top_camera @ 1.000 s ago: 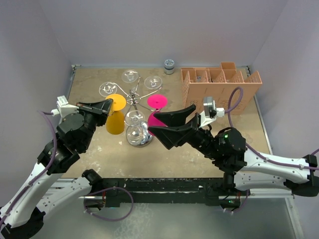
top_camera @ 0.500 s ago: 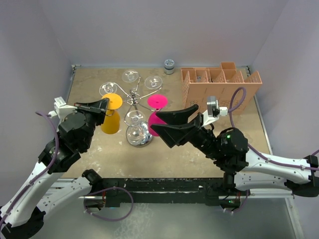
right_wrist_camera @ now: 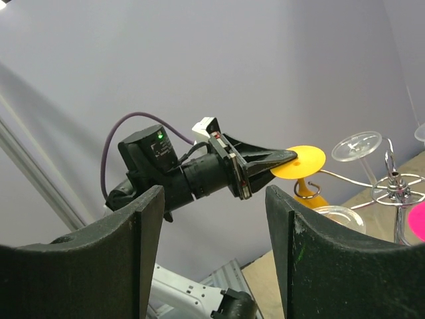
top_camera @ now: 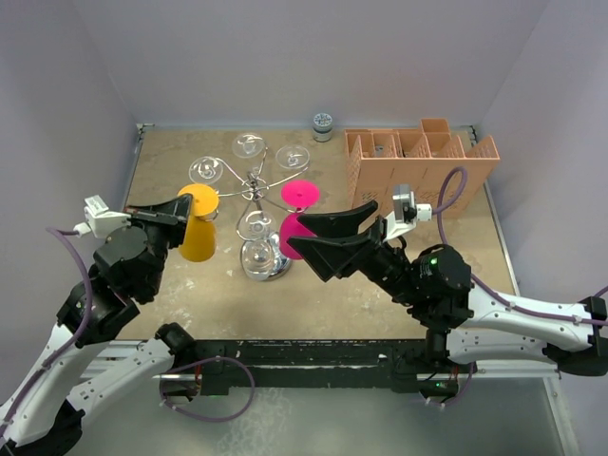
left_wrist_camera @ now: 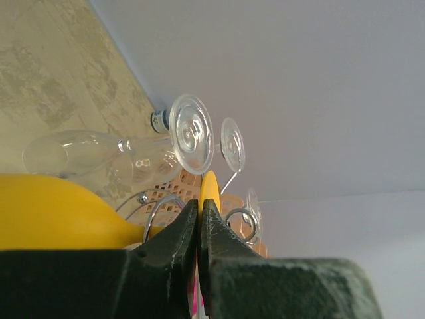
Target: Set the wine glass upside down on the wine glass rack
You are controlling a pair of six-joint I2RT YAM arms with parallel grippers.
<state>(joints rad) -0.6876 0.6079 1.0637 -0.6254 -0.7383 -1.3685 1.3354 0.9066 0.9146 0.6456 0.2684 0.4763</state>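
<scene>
The yellow wine glass (top_camera: 198, 235) hangs upside down, bowl below and round foot on top. My left gripper (top_camera: 182, 203) is shut on the edge of that foot (left_wrist_camera: 210, 189). The right wrist view shows the yellow stem (right_wrist_camera: 302, 185) inside a curled hook at the end of one arm of the silver wine glass rack (top_camera: 255, 186). Several clear glasses (top_camera: 249, 144) and a pink glass (top_camera: 298, 195) also hang from the rack. My right gripper (top_camera: 295, 234) is open beside the pink glass, right of the rack, holding nothing.
The rack's mirrored base (top_camera: 265, 263) stands on the tan table. An orange-pink slotted box (top_camera: 418, 157) is at the back right, with a small grey jar (top_camera: 323, 125) against the back wall. Lilac walls close in the left, back and right sides.
My left gripper has moved left and a little towards the near edge, taking the yellow glass with it, away from the rack's post. The right gripper has barely shifted.
</scene>
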